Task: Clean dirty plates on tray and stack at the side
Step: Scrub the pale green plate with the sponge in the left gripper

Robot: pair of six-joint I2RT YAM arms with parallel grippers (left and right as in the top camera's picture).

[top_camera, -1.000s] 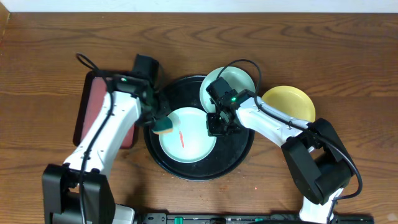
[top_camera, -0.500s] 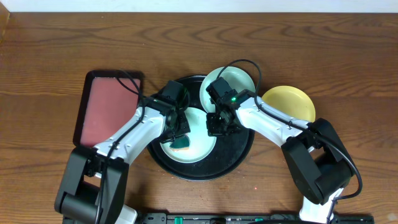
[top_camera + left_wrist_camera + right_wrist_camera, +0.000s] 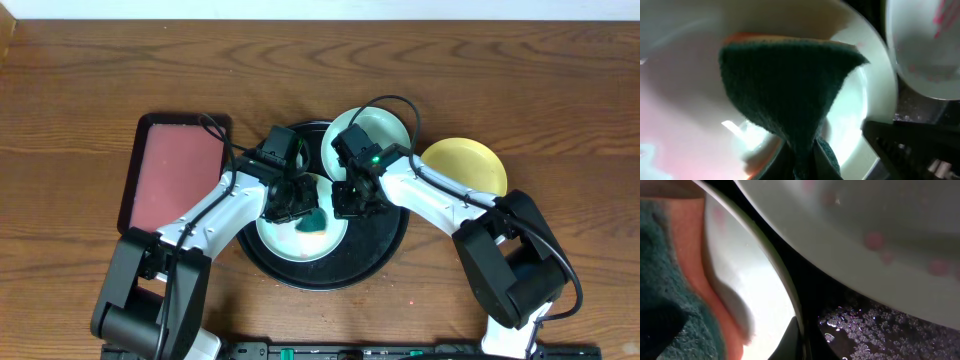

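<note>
A pale mint-blue plate (image 3: 284,240) lies in the round black tray (image 3: 383,236). My left gripper (image 3: 303,210) is shut on a green sponge (image 3: 318,220) and presses it on that plate. In the left wrist view the sponge (image 3: 785,85) covers the plate's middle (image 3: 685,105). My right gripper (image 3: 346,201) is shut on the plate's right rim (image 3: 771,275). A second mint-blue plate (image 3: 368,138) with red marks (image 3: 940,15) rests on the tray's back rim. The yellow plate (image 3: 464,165) lies on the table to the right.
A red rectangular tray (image 3: 172,172) lies on the table left of the black tray. The black tray's floor is wet with droplets (image 3: 875,330). The wooden table (image 3: 90,80) spreads all around.
My left arm has swung right from beside the red tray and dragged the sponge across the mint plate. The red smear still shows as faint pink smudges. The right arm has not moved.
</note>
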